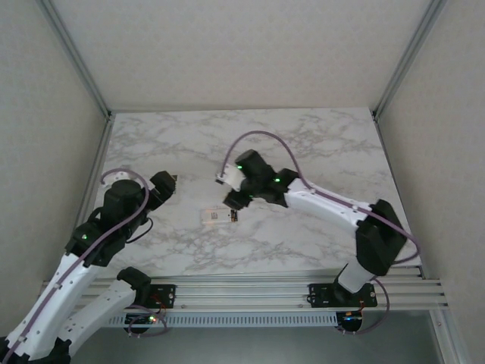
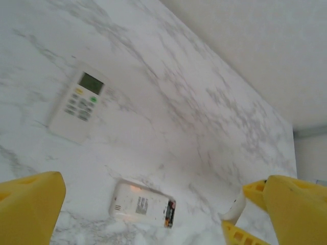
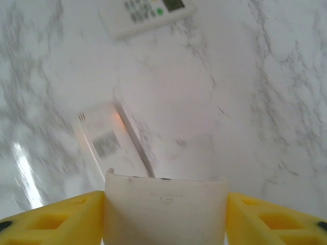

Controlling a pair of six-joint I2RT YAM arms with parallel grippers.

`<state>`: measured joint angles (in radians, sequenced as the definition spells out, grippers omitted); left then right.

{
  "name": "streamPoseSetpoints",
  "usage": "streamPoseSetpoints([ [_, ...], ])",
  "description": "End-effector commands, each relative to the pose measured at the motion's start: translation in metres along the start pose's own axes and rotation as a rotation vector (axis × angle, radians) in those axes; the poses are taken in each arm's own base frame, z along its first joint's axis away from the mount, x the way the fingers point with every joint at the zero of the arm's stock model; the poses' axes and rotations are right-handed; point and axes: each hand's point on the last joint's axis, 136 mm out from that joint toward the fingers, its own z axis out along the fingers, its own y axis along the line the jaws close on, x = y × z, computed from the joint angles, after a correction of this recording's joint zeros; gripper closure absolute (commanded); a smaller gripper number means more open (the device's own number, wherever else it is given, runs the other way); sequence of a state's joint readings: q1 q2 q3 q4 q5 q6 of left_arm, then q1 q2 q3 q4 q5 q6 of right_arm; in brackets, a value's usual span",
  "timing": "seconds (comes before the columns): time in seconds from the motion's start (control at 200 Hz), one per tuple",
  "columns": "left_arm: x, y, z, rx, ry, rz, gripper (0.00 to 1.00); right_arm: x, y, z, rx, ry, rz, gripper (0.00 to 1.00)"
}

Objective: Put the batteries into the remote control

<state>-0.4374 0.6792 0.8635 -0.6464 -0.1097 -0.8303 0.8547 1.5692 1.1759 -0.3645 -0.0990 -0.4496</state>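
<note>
Under both claws, the marble table (image 1: 318, 152) runs past the frame in the wrist views. The right claw (image 1: 233, 199) is closed on a white battery cover (image 3: 165, 204). Its yellow fingers (image 3: 56, 219) press against the cover's two sides, and the cover's lower edge is cut off. The left claw (image 1: 170, 182) stands wide apart, with nothing between its fingers (image 2: 28, 209).

Just ahead of and below the right claw lies a white remote control (image 3: 104, 138), face down. It is blurred in the right wrist view, so we cannot read its label or see into its near end, which the cover hides. Farther ahead of that claw a second remote (image 3: 148, 13) lies face up, partly cut off by the frame's edge.

The batteries (image 2: 169, 213) sit in the end of the face-down remote nearest the right claw, just beside it. They are dark with a copper tip, and we cannot count them. From the left claw they lie ahead and well apart.
</note>
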Motion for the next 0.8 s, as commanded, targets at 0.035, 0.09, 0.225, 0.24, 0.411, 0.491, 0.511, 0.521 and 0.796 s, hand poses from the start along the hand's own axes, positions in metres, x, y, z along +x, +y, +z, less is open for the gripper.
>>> streamPoseSetpoints([
  [0.035, 0.027, -0.019, 0.02, 0.101, 0.125, 0.1, 0.0, 0.048, 0.038, 0.009, -0.169, -0.03, -0.41, 0.36],
  [0.09, 0.033, -0.017, 0.026, 0.094, 0.149, 0.112, 0.01, 0.057, 0.045, 0.01, -0.203, -0.039, -0.475, 0.36],
  [0.225, 0.038, -0.013, 0.032, 0.088, 0.158, 0.12, 0.01, 0.061, 0.044, 0.027, -0.254, -0.022, -0.425, 0.36],
  [0.24, 0.038, -0.013, 0.032, 0.089, 0.157, 0.121, 0.0, 0.062, 0.043, 0.029, -0.255, -0.015, -0.419, 0.36],
  [0.411, 0.04, -0.008, 0.034, 0.085, 0.149, 0.114, 0.0, 0.064, 0.032, 0.056, -0.241, 0.03, -0.355, 0.37],
  [0.491, 0.042, -0.006, 0.036, 0.081, 0.151, 0.108, 0.01, 0.043, 0.015, 0.05, -0.182, -0.022, -0.249, 0.36],
  [0.511, 0.043, -0.005, 0.036, 0.078, 0.153, 0.105, 0.0, 0.037, 0.008, 0.046, -0.171, -0.033, -0.209, 0.36],
  [0.521, 0.043, -0.005, 0.036, 0.078, 0.153, 0.103, 0.0, 0.034, 0.005, 0.044, -0.167, -0.038, -0.185, 0.36],
  [0.796, 0.048, -0.006, 0.043, 0.083, 0.171, 0.116, 0.0, 0.088, -0.052, -0.001, 0.103, 0.259, 0.118, 0.32],
])
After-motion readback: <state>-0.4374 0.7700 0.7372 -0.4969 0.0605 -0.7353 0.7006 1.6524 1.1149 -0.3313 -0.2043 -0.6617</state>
